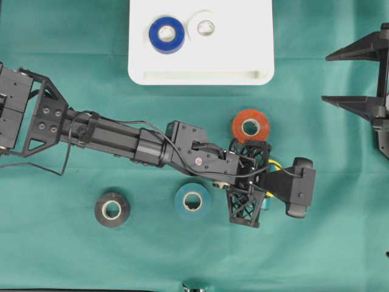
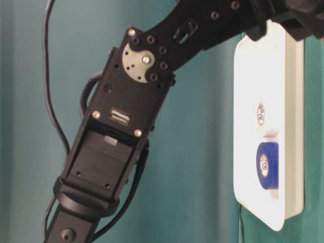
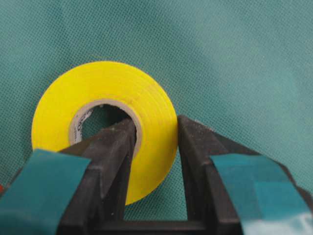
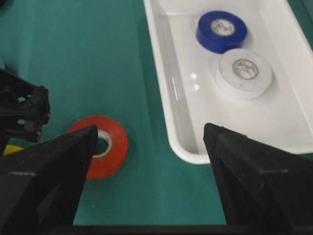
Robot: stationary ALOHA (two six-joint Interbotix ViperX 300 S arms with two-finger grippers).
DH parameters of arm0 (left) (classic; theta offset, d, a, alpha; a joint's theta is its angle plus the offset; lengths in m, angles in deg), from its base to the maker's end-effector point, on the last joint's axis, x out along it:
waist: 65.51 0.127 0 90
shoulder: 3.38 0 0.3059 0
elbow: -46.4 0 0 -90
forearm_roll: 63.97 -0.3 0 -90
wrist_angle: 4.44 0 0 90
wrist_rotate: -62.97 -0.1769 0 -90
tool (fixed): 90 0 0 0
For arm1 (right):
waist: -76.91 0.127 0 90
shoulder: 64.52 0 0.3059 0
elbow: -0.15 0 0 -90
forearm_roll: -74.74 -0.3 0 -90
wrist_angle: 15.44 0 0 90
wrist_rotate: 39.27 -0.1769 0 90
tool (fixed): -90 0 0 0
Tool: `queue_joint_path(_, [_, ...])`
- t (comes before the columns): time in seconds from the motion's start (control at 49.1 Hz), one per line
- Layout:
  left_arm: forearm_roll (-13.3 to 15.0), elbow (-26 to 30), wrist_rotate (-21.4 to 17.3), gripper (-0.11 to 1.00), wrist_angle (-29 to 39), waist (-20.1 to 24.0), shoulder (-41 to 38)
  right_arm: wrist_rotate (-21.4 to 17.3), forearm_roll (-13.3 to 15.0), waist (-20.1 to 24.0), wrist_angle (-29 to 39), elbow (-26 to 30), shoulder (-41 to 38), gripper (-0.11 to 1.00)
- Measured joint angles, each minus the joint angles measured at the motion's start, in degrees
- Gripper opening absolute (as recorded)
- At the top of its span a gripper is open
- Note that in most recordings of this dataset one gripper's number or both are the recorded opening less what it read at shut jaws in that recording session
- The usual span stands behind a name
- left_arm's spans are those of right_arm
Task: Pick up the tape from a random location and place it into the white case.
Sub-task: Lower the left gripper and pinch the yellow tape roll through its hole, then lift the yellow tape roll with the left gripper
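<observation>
Closest to the left wrist camera, the left end effector [image 3: 154, 161] is clamped on a yellow tape roll [image 3: 105, 98]. One finger [image 3: 115, 161] sits inside the roll's cardboard core and the other finger presses against the outer wall, so the roll's band is pinched between them. The roll lies on the green cloth [image 3: 234, 58] that covers the bench. Patches of teal tape cover the upper parts of both fingers.

In the overhead view, the left arm [image 1: 121, 143] stretches from the left edge across the middle of the bench, and only a sliver of the yellow roll shows under its wrist. An orange tape roll [image 1: 251, 126] lies just beside the end effector on the side toward the white case. A teal tape roll [image 1: 192, 200] lies close to the arm on the near side, and a black tape roll [image 1: 112, 209] lies further left, well apart from the others.

The right end effector [image 1: 358, 76] hangs at the right edge of the overhead view, its fingers spread wide and holding nothing. Its own camera looks down between the two dark fingers at the orange roll and the case.

Farthest away, the white case [image 1: 255, 61] rests at the top centre of the bench. Inside it, a blue tape roll [image 1: 166, 34] and a white tape roll [image 1: 205, 27] lie flat, touching each other.
</observation>
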Motion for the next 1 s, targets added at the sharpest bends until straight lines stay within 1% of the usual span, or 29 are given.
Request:
queue_joint_path(0.204, [0.00,0.70,0.00,0.23,0.62,0.00,0.00,0.00,-0.09,-0.09,0.00,0.00,-0.09,0.85])
queue_joint_path(0.509, [-0.18,2.64,0.00,0.23,3.52,0.00,0.26,0.00,-0.09,-0.09,0.00,0.00,0.00,0.85])
queue_joint_path(0.733, [-0.53,4.22,-0.62,0.23,5.45,0.00,3.16,0.00,-0.09,-0.09,0.00,-0.09,-0.09,0.85])
queue_joint_path(0.998, [-0.70,6.42,-1.41,0.23,9.67,0.00,7.91,0.00,0.00,-0.09,0.09,-0.09,-0.09,0.85])
